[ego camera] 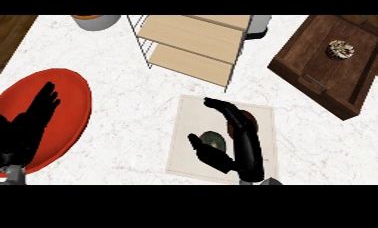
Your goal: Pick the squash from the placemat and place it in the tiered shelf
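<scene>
Black right hand (241, 148) hovers open over the beige placemat (189, 118), straddling the dark-green squash (212, 139).

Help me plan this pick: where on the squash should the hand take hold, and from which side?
Probably across its rounded middle, from above. The squash lies low on the flat placemat with no handle showing; the open right hand flanks it, thumb left, fingers right.

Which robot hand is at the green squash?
The right robot hand, flanking the squash on the pale placemat; the left robot hand is over the red plate.
</scene>
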